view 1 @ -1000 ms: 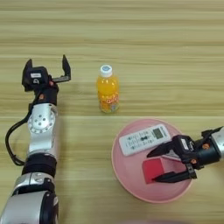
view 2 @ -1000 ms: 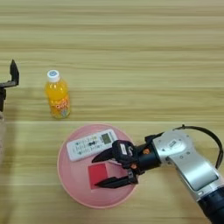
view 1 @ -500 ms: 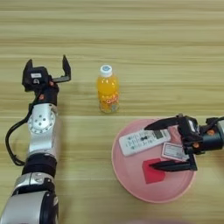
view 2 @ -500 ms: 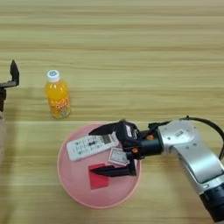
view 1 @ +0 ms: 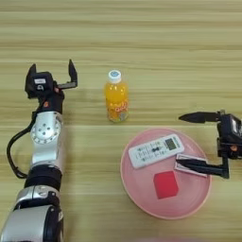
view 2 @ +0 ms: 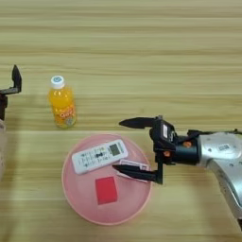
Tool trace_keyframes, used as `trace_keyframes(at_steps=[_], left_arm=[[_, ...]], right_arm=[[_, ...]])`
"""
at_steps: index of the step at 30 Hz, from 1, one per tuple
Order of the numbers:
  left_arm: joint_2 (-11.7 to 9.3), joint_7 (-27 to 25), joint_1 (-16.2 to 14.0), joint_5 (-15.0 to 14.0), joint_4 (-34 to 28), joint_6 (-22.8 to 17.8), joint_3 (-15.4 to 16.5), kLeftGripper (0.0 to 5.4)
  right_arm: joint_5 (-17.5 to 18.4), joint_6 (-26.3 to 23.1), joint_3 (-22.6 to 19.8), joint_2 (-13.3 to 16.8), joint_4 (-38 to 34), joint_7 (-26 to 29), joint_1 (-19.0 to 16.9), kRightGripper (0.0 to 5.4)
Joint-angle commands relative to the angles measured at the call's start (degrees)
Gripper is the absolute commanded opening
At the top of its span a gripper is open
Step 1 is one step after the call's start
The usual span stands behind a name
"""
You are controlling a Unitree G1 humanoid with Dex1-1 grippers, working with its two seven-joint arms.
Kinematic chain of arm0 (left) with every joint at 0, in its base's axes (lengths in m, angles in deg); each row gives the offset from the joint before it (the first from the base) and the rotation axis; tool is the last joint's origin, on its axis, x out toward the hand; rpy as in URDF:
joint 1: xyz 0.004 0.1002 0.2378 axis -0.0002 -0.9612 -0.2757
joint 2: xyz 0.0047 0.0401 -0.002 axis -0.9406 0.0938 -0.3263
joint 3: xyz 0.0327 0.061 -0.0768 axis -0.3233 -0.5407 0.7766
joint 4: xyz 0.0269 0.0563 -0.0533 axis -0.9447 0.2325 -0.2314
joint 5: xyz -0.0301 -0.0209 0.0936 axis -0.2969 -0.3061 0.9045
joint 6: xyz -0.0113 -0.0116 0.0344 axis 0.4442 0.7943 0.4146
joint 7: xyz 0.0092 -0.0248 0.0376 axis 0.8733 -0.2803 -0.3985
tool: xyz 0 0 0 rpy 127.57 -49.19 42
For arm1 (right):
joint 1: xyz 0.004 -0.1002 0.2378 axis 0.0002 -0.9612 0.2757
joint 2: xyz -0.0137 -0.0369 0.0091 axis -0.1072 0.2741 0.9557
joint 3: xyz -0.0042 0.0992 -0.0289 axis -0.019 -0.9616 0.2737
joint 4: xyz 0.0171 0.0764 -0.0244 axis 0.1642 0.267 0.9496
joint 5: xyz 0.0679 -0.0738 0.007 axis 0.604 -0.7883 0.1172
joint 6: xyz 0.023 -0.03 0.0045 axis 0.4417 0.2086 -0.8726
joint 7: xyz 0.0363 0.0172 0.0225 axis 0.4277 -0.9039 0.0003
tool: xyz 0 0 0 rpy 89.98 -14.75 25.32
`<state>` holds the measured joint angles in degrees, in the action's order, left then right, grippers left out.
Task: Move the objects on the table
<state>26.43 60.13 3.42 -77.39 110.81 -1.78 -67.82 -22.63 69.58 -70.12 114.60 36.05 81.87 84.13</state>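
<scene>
Just left of the right claw (view 1: pixel 198 142), in the left eye view, the pink plate (view 1: pixel 142 194) holds the remote (view 1: pixel 156 150), the red cube (view 1: pixel 166 184) and the card box (view 1: pixel 191 162) under its lower finger. Its jaws gape wide, empty. The left claw (view 1: pixel 51 75) is spread open above the table (view 1: pixel 142 47); the orange bottle (view 1: pixel 116 102) stands to its right.

From the right eye view, the right claw (view 2: pixel 134 149) gapes at the plate's right rim, the bottle well left of it.
</scene>
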Motion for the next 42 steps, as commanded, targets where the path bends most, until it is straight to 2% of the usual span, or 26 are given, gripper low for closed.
trace_keyframes(at_steps=[1, 7, 14, 24, 42], left_arm=[[0.1, 0.2, 1.1, 0.2, 0.4, 0.1, -0.1, 5.40], [-0.1, 0.0, 1.5, 0.1, 1.2, 0.1, 0.0, 5.40], [0.0, 0.1, 1.9, 0.2, 1.8, 0.2, 0.0, 5.40], [0.0, 0.0, 2.0, 0.1, 2.1, 0.5, 0.0, 5.40], [0.1, 0.0, 1.8, 0.1, 1.7, 0.6, -0.1, 5.40]], right_arm=[[-2.8, 2.6, -1.5, 2.9, 1.0, -0.1, -3.5, 5.35], [-9.8, 7.7, 0.9, 4.4, 6.0, -1.1, -4.2, 5.35], [-13.5, 10.4, 3.0, 3.8, 9.1, -1.5, -3.1, 5.35], [-14.2, 10.2, 5.0, 3.7, 9.1, -2.0, -2.7, 4.03], [-17.4, 10.5, 6.5, 4.4, 10.5, -2.8, -1.6, 2.24]])
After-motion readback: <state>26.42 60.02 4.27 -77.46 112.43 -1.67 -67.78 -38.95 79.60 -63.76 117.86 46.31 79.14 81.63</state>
